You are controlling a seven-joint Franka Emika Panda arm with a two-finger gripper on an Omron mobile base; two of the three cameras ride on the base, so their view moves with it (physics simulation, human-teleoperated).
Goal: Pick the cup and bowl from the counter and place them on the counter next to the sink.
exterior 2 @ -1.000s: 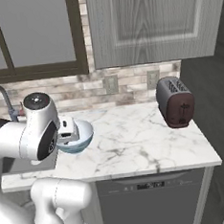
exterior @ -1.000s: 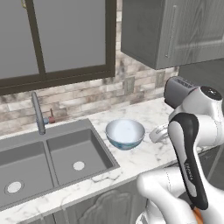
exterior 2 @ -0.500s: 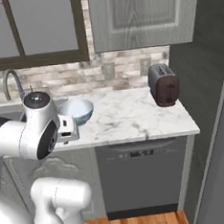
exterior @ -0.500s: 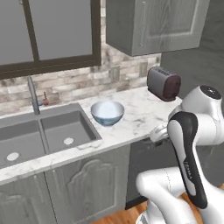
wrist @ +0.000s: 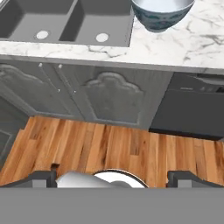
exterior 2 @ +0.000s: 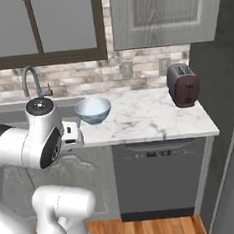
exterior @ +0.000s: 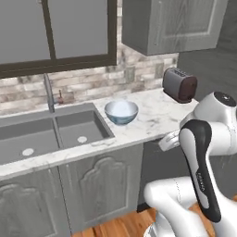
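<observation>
Counter (exterior: 157, 115) holds bowl (exterior: 121, 112) beside sink (exterior: 51, 134); open, empty gripper (wrist: 112, 177) well apart, off counter edge.

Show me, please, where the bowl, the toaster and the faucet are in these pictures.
bowl (exterior: 121, 112): left base view, on its outer front wall.
toaster (exterior 2: 183, 85): right base view, on its dark front face.
faucet (exterior: 48, 94): left base view, on its upright stem.

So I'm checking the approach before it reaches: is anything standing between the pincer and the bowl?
Nothing visible does. The open pincer hangs off the counter's front edge, over the wood floor, and the bowl sits alone on bare marble beside the sink. The toaster stands well off to the side.
</observation>
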